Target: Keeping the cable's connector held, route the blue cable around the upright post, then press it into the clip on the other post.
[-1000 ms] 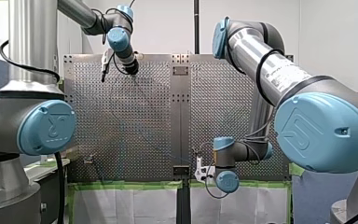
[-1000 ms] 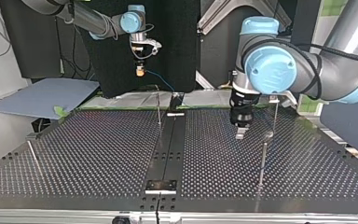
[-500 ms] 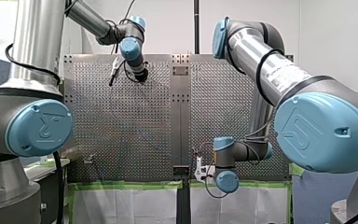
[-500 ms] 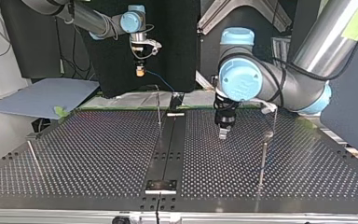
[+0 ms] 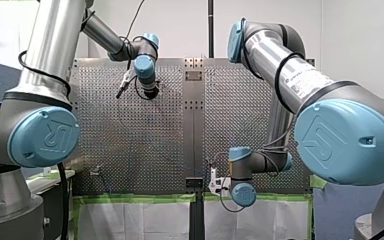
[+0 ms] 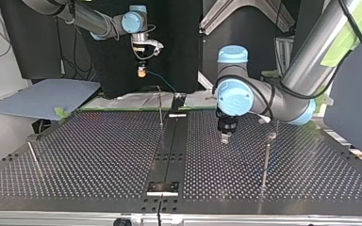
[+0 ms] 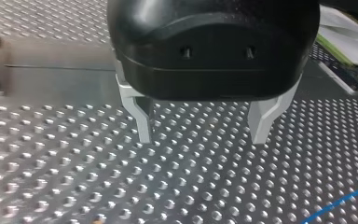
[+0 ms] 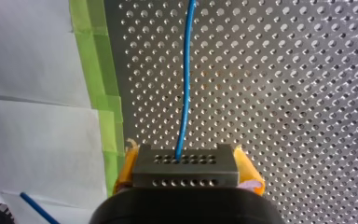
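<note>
Two arms (image 6: 306, 61) (image 6: 89, 19), one blue cable (image 8: 185, 93), one connector (image 8: 185, 165) and four posts (image 6: 160, 110) (image 6: 265, 162) (image 6: 34, 159) (image 5: 96, 171) on one perforated table (image 6: 99, 150).

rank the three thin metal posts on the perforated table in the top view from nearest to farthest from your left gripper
1. Nearest: the thin metal post at the view's right, just beside my left gripper, toward the camera.
2. Next: the thin metal post near the view's middle, farther back.
3. Farthest: the thin metal post near the view's left edge.
</note>
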Robot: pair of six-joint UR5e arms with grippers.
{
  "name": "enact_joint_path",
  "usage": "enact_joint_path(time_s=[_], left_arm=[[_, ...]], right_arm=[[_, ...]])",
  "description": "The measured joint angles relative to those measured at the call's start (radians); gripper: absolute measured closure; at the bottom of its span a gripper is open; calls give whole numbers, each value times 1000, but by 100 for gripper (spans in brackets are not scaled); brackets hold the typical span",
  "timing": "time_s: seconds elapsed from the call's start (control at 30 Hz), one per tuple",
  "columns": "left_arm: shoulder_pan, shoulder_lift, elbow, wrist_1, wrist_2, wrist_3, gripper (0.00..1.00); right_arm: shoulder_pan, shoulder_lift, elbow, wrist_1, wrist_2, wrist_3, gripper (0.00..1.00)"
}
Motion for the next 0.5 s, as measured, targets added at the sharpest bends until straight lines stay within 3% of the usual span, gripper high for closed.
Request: enact_joint_path(time_s=[0.27,0.5], left_arm=[[9,-29,51,1,-39,81,0],[34,-33,55,7,-56,96,0]], right_arm=[[0,0,0,-6,-1,0,100],[0,0,0,-10,-1,1,100]])
